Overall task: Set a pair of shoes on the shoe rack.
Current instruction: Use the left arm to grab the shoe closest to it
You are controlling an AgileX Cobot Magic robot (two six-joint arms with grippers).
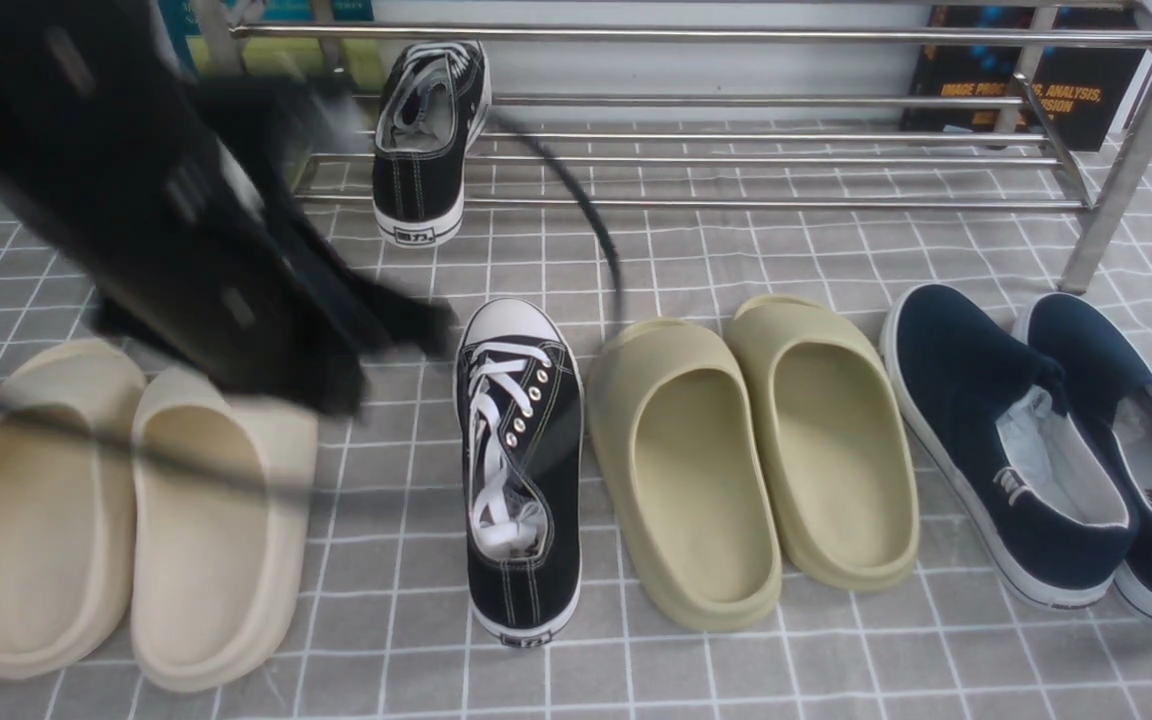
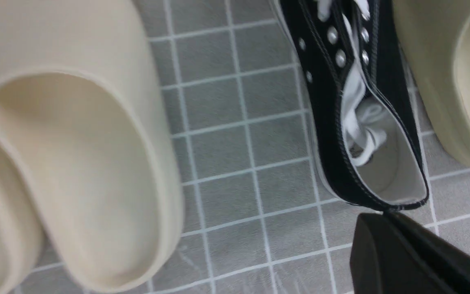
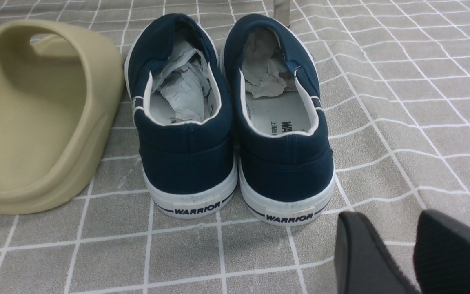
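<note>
Black smear across the left: the left arm (image 1: 186, 230) is blurred, hiding part of the beige slides (image 1: 46, 520) and the shoe rack (image 1: 736, 35) corner. Left gripper (image 2: 386, 237), mostly cut off, hangs well above the floor, jaws pressed together, empty. Second sneaker (image 1: 431, 140) sits on the rack's bottom bars. Right gripper (image 3: 392, 222) hovers behind the navy slip-ons (image 3: 186, 122), jaws spread, empty.

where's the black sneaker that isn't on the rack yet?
Front view: the black sneaker lies on the grey checked mat, just left of centre, between the beige slides and the olive slides, toe toward the shoe rack.
</note>
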